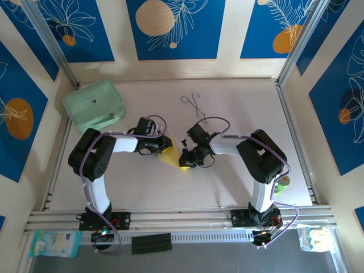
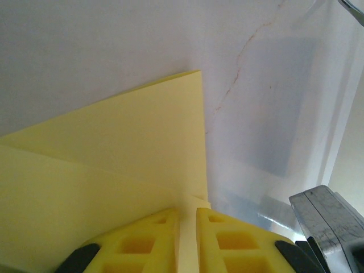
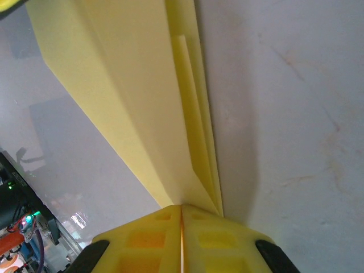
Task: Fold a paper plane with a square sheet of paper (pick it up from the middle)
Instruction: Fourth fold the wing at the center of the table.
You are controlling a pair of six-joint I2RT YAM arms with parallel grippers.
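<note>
Mint-green plastic sits at the upper left of the overhead view: the rounded case (image 1: 94, 106), lying on the pale table (image 1: 239, 102) well apart from my work.

Moving right, my left pincer (image 1: 161, 149) reaches toward the middle of the frame. It is part open over the yellow paper (image 1: 169, 154), which sits just left of centre between my two wrists. In my left wrist view the paper (image 2: 114, 170) fills the lower left as a folded sheet with one sharp corner pointing to upper centre. Its near edge runs down into the narrow slit between my yellow pads (image 2: 148, 239) at the bottom of the frame.

Next comes my right pincer (image 1: 185, 159), meeting the paper from the other side, but only this one grips it. In my right wrist view the paper (image 3: 131, 85) is a long layered wedge, running from the top of the frame down to a point. That point goes in between my pads (image 3: 210, 239), which are closed tight on it at bottom centre.

Just right of centre and higher up lie thin metal tongs (image 1: 193, 104), touching nothing. Far right, beside my right arm, is a small green object (image 1: 281, 183) that I cannot make out.
</note>
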